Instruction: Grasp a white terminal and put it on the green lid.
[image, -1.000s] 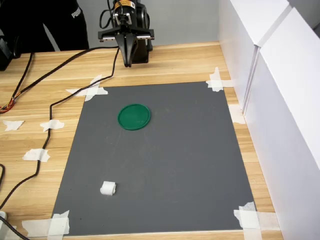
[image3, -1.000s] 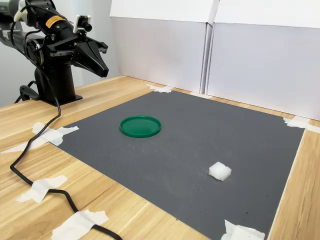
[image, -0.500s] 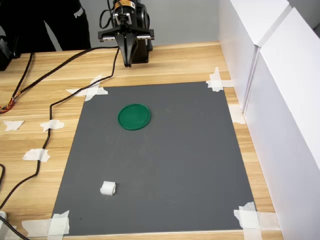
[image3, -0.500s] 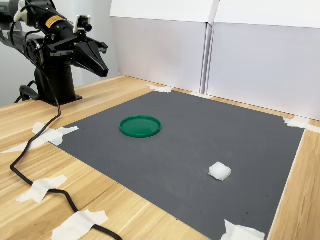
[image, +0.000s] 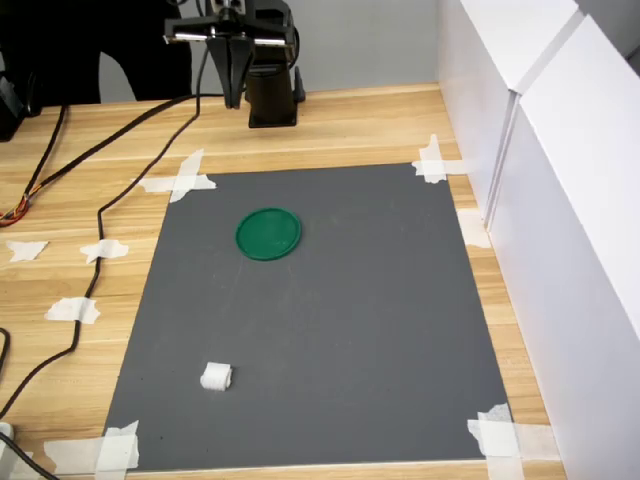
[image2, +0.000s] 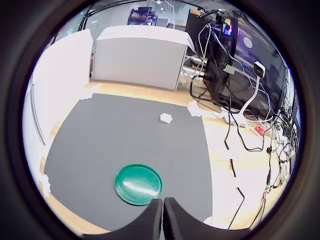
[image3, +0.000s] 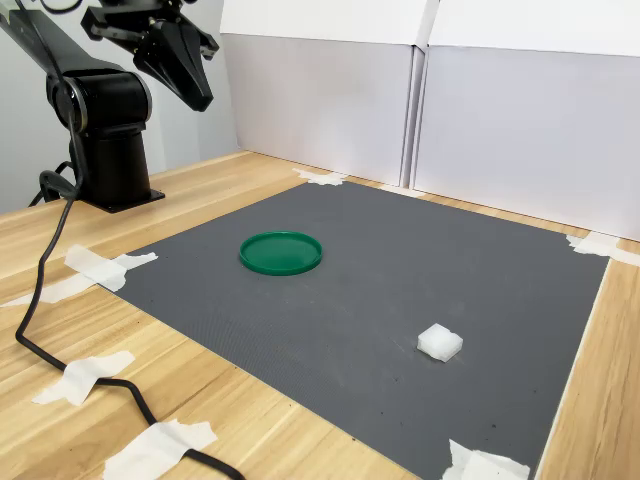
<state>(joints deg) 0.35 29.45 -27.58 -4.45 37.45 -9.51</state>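
A small white terminal (image: 215, 377) (image3: 439, 342) (image2: 165, 118) lies on the grey mat near its front-left corner in the first exterior view. The dark-green round lid (image: 268, 233) (image3: 281, 252) (image2: 138, 184) rests flat on the mat, far from the terminal. My gripper (image: 232, 100) (image3: 200, 100) (image2: 162, 216) hangs high above the wooden table beyond the mat's far edge, near the arm's black base. Its fingers point down, pressed together with nothing between them. It is well away from both the lid and the terminal.
The grey mat (image: 330, 330) is taped to a wooden table with white tape scraps (image: 180, 180) at its corners and along the first exterior view's left. A black cable (image: 95, 260) trails across the table. White panels (image: 560, 200) wall the first exterior view's right. The arm base (image: 272, 95) stands behind the mat.
The gripper has risen and swung toward the first exterior view's left, away from the base. The lid and the terminal have not moved.
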